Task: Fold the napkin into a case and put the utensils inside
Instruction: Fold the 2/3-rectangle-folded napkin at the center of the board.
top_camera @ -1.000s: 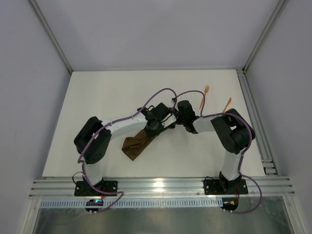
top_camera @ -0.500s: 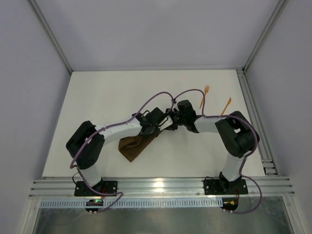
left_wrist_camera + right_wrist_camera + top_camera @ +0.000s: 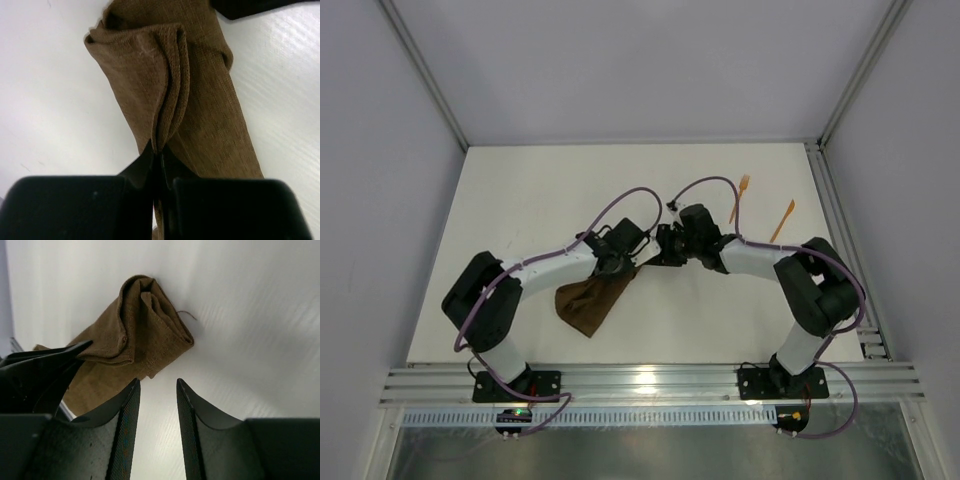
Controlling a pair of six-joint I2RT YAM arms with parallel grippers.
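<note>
The napkin [image 3: 586, 306] is a dark brown cloth, folded into a long layered strip that lies slanted on the white table. My left gripper [image 3: 619, 266] is shut on a raised fold at the strip's upper end; in the left wrist view the pinched layers [image 3: 165, 95] rise from between the closed fingers. My right gripper [image 3: 654, 257] stands open just right of that end, and its fingers [image 3: 127, 405] hold nothing, with bare table between them and the napkin [image 3: 142, 325] just beyond their tips. The two orange utensils, a fork [image 3: 739, 198] and a plain pointed piece [image 3: 781, 221], lie at the back right, apart from the cloth.
An aluminium rail [image 3: 840, 230] runs along the table's right edge and another [image 3: 650, 380] along the front by the arm bases. Grey walls close the left, back and right. Purple cables [image 3: 630, 195] arch above both arms.
My left gripper has shut on the napkin's fold and drawn it left. My right gripper has opened and let the cloth go.
</note>
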